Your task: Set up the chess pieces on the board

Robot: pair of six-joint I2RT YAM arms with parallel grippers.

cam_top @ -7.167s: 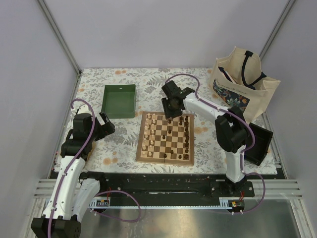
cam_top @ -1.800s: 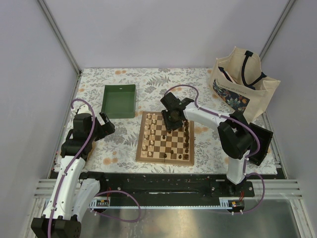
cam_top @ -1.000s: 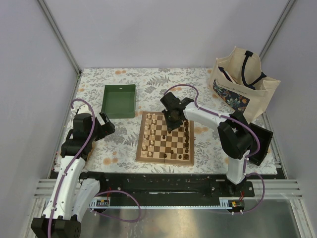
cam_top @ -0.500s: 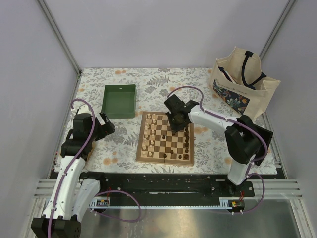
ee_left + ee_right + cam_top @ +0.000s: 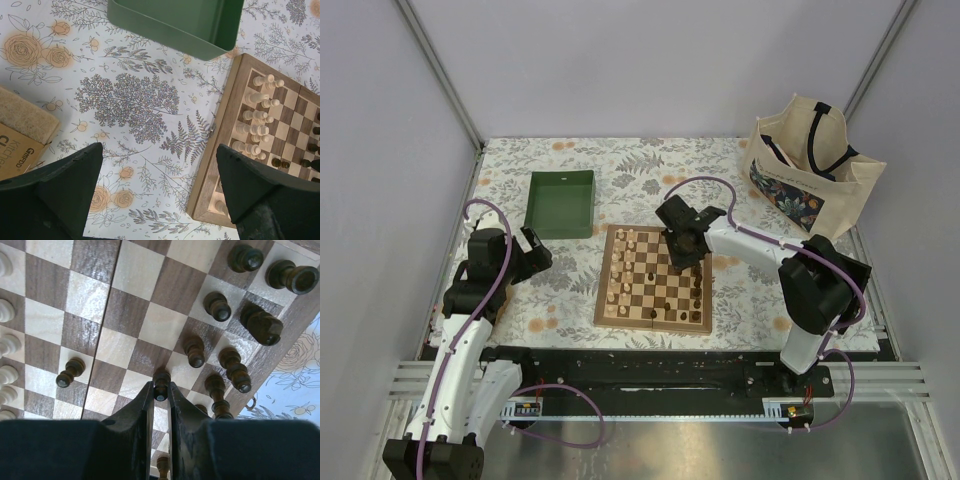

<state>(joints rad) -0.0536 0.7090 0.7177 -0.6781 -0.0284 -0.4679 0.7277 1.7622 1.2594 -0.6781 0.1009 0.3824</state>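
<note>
The board (image 5: 603,292) lies mid-table with pale chess pieces (image 5: 620,268) in rows on its left side and dark ones (image 5: 698,272) on its right. My right gripper (image 5: 682,250) hangs over the board's far right part, shut on a dark pawn (image 5: 160,385) by its head. The pawn's base is low over a square next to other dark pieces (image 5: 195,351). Another dark pawn (image 5: 69,374) stands alone near the fold seam. My left gripper (image 5: 535,252) is open and empty over the cloth, left of the board (image 5: 226,145).
A green tray (image 5: 561,203) sits at the far left of the board. A tote bag (image 5: 810,170) stands at the far right, with a black box (image 5: 847,287) below it. A sponge and a carton (image 5: 20,135) lie under the left arm.
My right gripper has moved right across the board toward the dark side, now shut on the dark pawn. The left arm has not moved.
</note>
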